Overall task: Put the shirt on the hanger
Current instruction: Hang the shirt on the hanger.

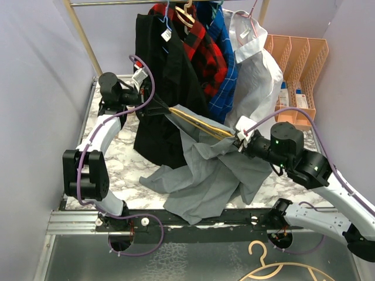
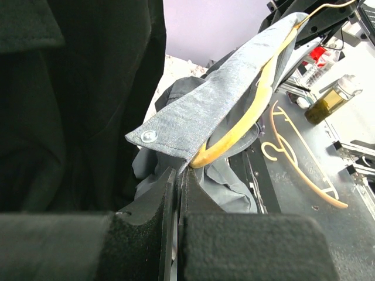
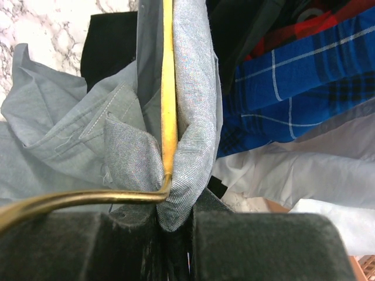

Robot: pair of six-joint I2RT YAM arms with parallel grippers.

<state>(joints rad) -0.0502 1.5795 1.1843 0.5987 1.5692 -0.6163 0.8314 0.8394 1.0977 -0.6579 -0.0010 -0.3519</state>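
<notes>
From above, the shirt (image 1: pixel 205 175) is draped mid-frame over the hanger (image 1: pixel 196 123), which is held at one end, likely so cloth can be slid along it. At the bottom of the left wrist view, the left gripper (image 2: pixel 177 178) is closed on a shirt edge. At the bottom of the right wrist view, the right gripper (image 3: pixel 173 211) is clamped on hanger and cloth.

left arm (image 1: pixel 104 133) — white shell, black joints | right arm (image 1: pixel 345 196) same, green light | purple cables (image 1: pixel 151 75) | left gripper (image 2: pixel 177 175) black
</notes>
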